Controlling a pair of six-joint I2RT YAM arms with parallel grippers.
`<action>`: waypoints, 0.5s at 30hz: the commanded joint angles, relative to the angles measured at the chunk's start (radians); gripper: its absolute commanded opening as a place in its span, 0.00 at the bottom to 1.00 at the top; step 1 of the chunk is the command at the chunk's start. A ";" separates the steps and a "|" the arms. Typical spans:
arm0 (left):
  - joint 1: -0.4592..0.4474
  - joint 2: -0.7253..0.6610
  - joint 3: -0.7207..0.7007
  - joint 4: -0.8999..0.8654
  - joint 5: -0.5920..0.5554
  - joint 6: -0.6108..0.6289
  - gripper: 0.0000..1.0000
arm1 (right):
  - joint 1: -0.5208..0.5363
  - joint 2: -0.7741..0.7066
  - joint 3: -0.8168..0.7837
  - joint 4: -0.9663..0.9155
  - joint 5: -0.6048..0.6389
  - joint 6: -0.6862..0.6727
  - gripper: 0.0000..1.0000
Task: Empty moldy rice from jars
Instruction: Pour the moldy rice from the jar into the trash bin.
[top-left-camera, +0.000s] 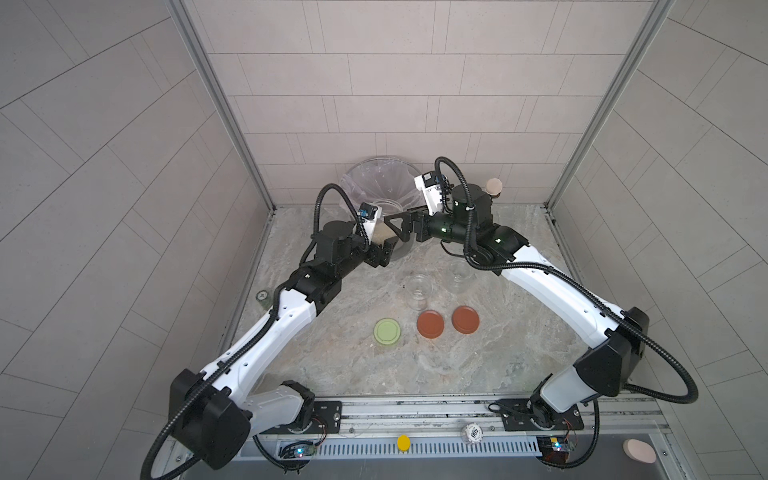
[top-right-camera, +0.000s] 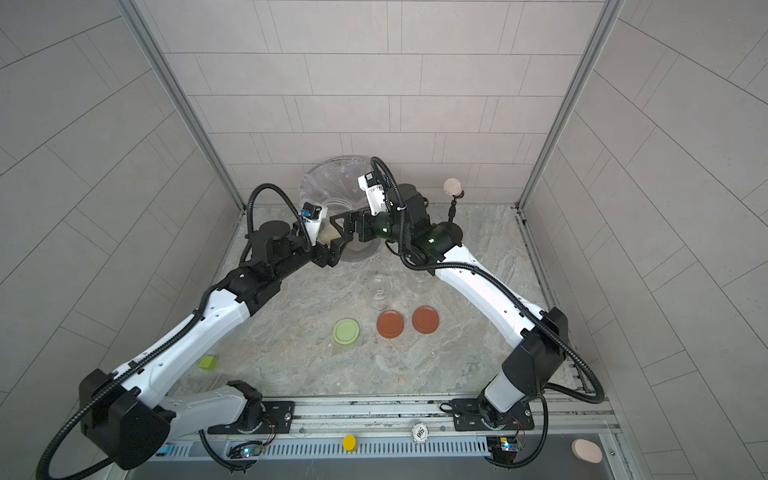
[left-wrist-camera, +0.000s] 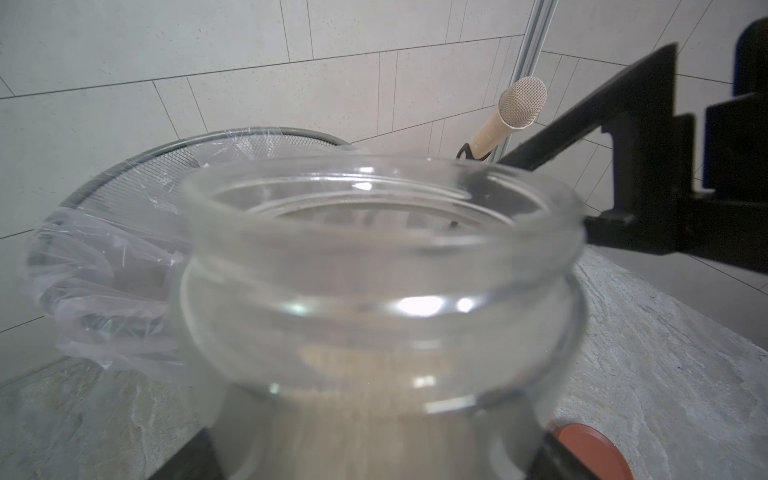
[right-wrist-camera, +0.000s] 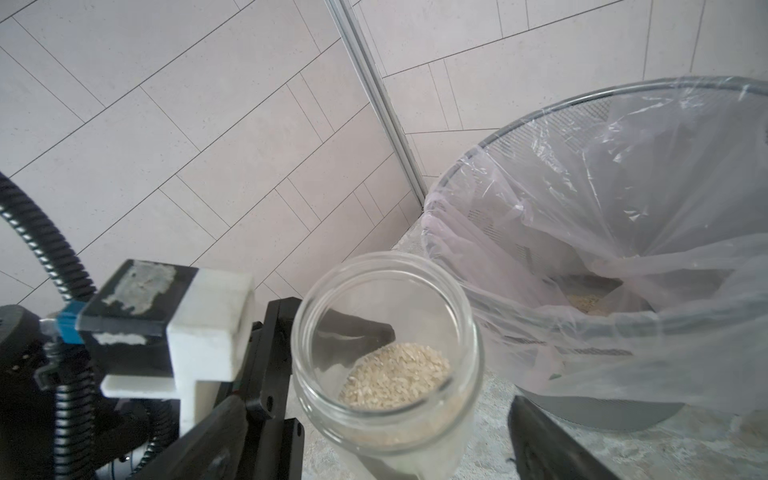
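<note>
My left gripper (top-left-camera: 383, 254) is shut on a clear glass jar (top-left-camera: 388, 237) with no lid, held just in front of the bin. The moldy rice (right-wrist-camera: 395, 376) lies as a pale heap in its lower part. My right gripper (top-left-camera: 397, 227) is open, with its fingers spread on either side of that jar (right-wrist-camera: 388, 353). In the left wrist view the jar (left-wrist-camera: 382, 270) fills the frame. Two more lidless jars (top-left-camera: 419, 290) (top-left-camera: 459, 276) stand on the table and look empty. A green lid (top-left-camera: 387, 331) and two rust-red lids (top-left-camera: 433, 324) (top-left-camera: 465, 320) lie in front of them.
The grey mesh bin (top-left-camera: 409, 166) with a clear liner stands at the back against the wall, and some rice (right-wrist-camera: 586, 301) lies in its bottom. A beige microphone (top-left-camera: 494, 185) stands at the back right. A small can (top-left-camera: 262, 296) sits at the table's left edge.
</note>
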 joint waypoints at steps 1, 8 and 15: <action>0.030 0.009 0.084 0.135 0.066 0.002 0.15 | 0.009 0.043 0.058 0.031 -0.019 0.009 1.00; 0.076 0.061 0.128 0.174 0.122 -0.001 0.15 | 0.012 0.162 0.199 -0.020 -0.038 -0.022 1.00; 0.103 0.134 0.192 0.188 0.197 -0.006 0.15 | 0.011 0.294 0.378 -0.089 -0.042 -0.041 1.00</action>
